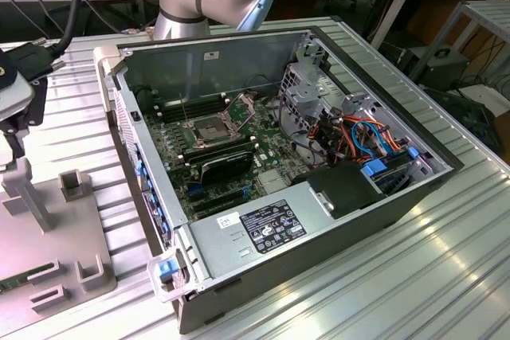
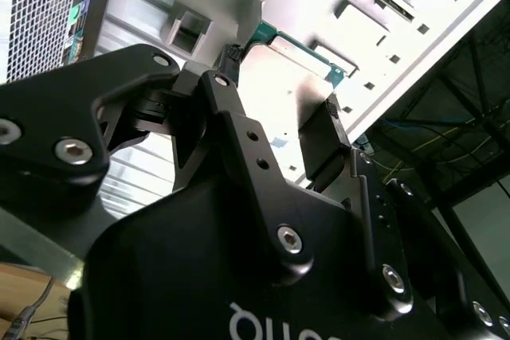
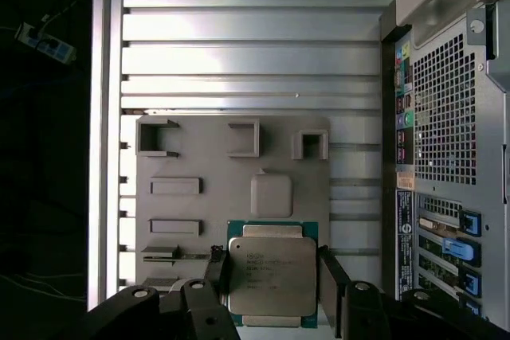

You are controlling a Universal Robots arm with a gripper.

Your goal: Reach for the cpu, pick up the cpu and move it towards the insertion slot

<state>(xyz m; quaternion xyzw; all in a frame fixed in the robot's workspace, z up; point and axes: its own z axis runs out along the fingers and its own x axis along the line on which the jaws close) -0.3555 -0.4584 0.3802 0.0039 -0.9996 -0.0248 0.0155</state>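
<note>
Fingers (image 3: 217, 272) stand spread on either side of the cpu (image 3: 272, 275) in the first wrist view, one black pad at each edge of the chip, with no gap between pad and chip, so they pinch it between them. The cpu is held above a grey fixture plate (image 3: 195, 165), its pale metallic face up and a green border showing around it. Raised grey blocks (image 3: 243, 138) and shallow bars stand on the plate beyond the chip.

In the second wrist view the gripper (image 2: 279, 101) shows from below, its two black fingers apart, with the chip's green edge (image 2: 299, 47) between their tips.

In the exterior view, going from the exterior view's left, the grey fixture plate (image 1: 76, 256) rests on the ribbed metal counter (image 1: 414, 276), just beside an open computer case (image 1: 239, 232). Inside the case, on the green board, sits the insertion slot (image 1: 209, 128), a square socket with a silver frame and dark centre, its cover lifted. It is well apart from the plate. Coloured cables (image 1: 362, 134) lie toward the exterior view's right.
</note>
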